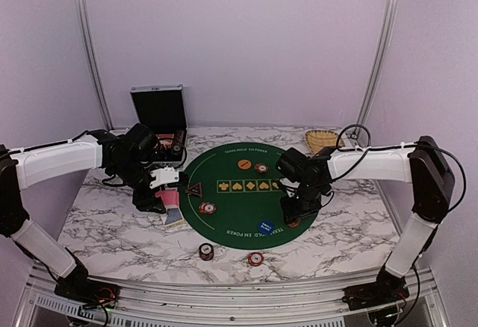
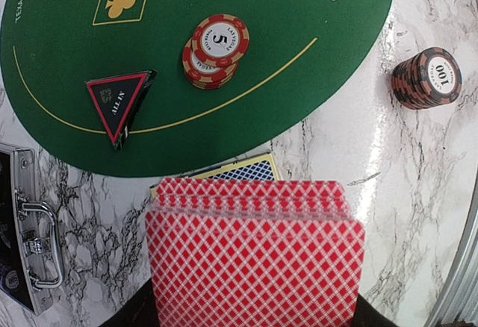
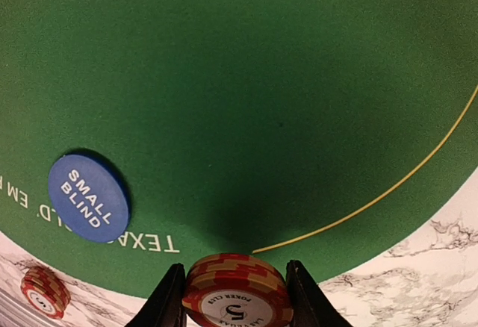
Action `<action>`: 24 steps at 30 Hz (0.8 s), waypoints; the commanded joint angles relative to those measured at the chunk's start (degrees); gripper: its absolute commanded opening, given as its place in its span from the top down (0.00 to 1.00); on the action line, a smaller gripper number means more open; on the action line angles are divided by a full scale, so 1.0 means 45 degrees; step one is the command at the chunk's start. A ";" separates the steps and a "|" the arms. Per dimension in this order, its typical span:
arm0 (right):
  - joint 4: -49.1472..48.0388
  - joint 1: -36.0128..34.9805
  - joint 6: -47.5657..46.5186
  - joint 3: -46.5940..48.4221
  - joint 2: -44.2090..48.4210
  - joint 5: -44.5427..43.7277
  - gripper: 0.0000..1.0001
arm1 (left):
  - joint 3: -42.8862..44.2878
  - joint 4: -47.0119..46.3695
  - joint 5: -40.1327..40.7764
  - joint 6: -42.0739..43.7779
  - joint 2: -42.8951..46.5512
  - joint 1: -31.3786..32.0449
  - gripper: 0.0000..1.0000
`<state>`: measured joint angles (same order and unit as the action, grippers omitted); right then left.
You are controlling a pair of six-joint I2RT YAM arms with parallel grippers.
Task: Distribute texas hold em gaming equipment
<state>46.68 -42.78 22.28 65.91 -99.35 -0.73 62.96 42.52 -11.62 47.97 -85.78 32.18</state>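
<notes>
My left gripper (image 1: 167, 197) is shut on a fanned stack of red-backed playing cards (image 2: 254, 252), held over the marble just left of the green mat (image 1: 231, 219); its fingers are hidden behind the cards. A blue-backed deck (image 2: 243, 170) lies under them. My right gripper (image 3: 237, 297) is shut on a red "5" chip stack (image 3: 237, 291) at the mat's near right edge. On the mat lie a dark triangular marker (image 2: 116, 103), a red "5" chip stack (image 2: 215, 47), a blue "small blind" button (image 3: 88, 196), an orange button (image 1: 244, 164) and another chip stack (image 1: 261, 168).
A dark "100" chip stack (image 2: 427, 79) and a red chip stack (image 1: 255, 258) stand on the marble in front of the mat. The black hinged case (image 1: 159, 114) stands open at the back left. The wicker basket (image 1: 323, 140) is at the back right.
</notes>
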 commanded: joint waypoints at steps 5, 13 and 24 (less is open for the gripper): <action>-0.1304 0.0276 -0.0231 -0.0020 -0.0616 -0.0102 0.83 | 0.0423 0.0370 -0.0312 -0.0027 0.0215 -0.0082 1.00; -0.1549 0.0349 -0.0260 -0.0493 -0.0721 0.0026 0.80 | 0.0365 0.0413 -0.0311 -0.0012 0.0278 -0.0082 1.00; -0.1425 0.0521 -0.0247 -0.0615 -0.0645 -0.0470 0.33 | 0.0404 0.0433 -0.0349 -0.0019 0.0275 -0.0082 1.00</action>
<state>39.33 -41.45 21.15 63.29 -102.19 0.30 62.96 42.81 -11.99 47.97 -85.78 32.18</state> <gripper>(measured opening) 0.654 0.650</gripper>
